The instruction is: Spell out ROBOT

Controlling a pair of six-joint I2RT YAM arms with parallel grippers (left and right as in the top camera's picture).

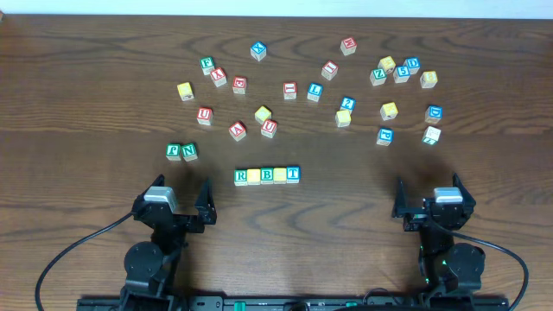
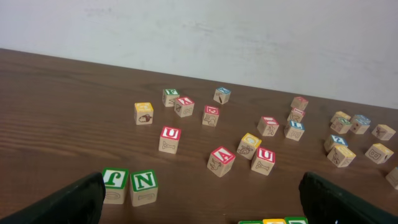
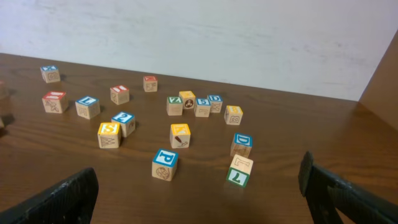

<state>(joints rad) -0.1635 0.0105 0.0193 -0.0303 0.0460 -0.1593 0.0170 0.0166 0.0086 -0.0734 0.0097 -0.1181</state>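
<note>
At front centre: five-cube row (image 1: pixel 267 175), two green, two yellow, one blue

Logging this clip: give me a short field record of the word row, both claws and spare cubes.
word row: five small wooden letter cubes side by side, green R, yellow, green B, yellow, blue T
left claw: open, empty
right claw: open, empty
nearest spares: green J and N wooden cubes, left of row
further back: other scattered wooden cubes
</note>
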